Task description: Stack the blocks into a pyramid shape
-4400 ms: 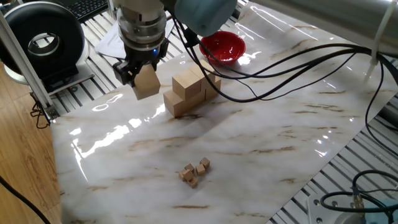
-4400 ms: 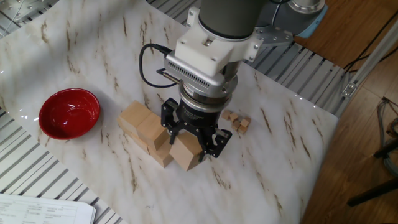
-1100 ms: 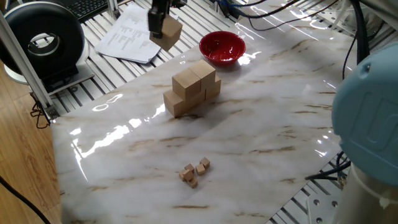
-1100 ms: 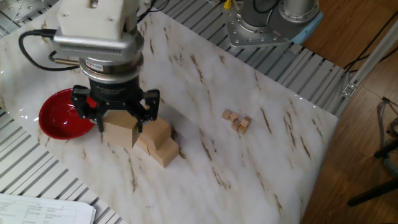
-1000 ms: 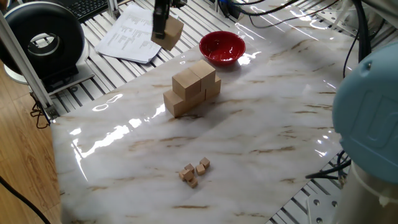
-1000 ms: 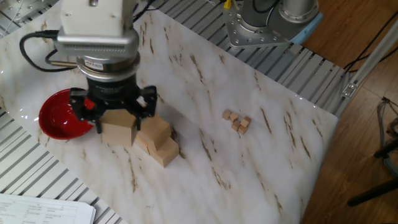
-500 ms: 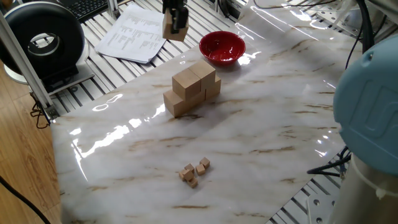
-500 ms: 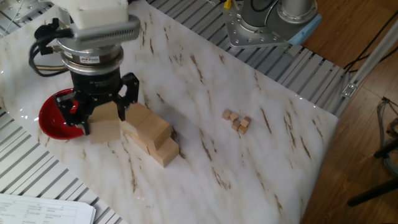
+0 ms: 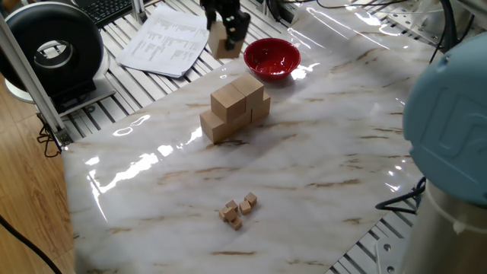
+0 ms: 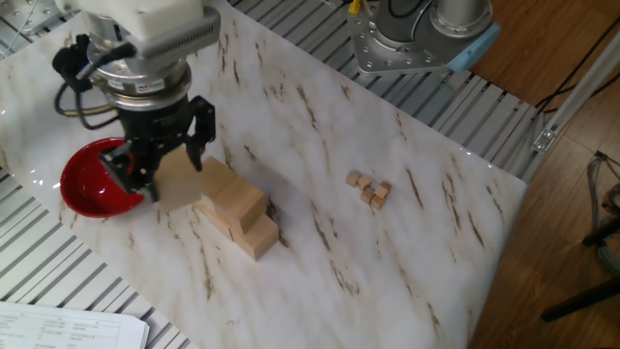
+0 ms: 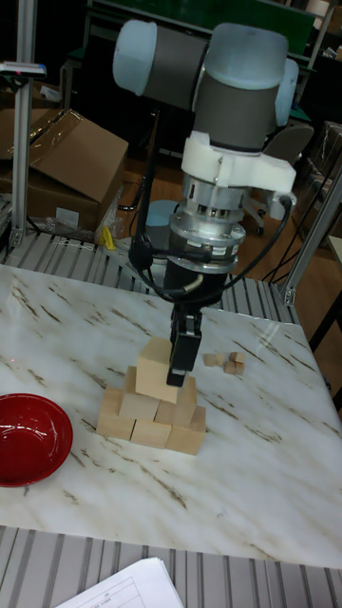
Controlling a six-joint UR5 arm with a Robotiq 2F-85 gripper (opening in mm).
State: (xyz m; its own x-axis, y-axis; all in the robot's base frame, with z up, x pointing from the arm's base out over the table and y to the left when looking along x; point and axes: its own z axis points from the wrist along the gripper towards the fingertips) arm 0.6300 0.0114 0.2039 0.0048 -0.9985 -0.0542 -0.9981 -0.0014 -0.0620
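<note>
**One large cube held in the air beside the unfinished stack**

Black two-piece fingers (image 10: pixel 201 124) of the arm clenched on one large light-tan wooden cube (image 10: pixel 175 182), pressing it from two opposite sides. In one fixed view, same cube (image 9: pixel 224 44) seen well above the white marble-pattern worktop (image 9: pixel 319 152), not resting on anything. In the tall fixed view, held cube (image 11: pixel 155 370) clearly higher than the stack's top; not touching it.

On the worktop, stepped stack of large tan wooden cubes (image 9: pixel 234 111), two levels, lower row wider than upper one. Just behind it, round glossy red bowl (image 9: pixel 272 57), with nothing visible inside. In the other fixed view, held cube between the bowl and the stack.

Well apart from the stack, small cluster of tiny wooden cubes (image 9: pixel 238 210), lying close together. Beyond the worktop edge, printed white paper sheets (image 9: pixel 163 39) on the metal slats.
</note>
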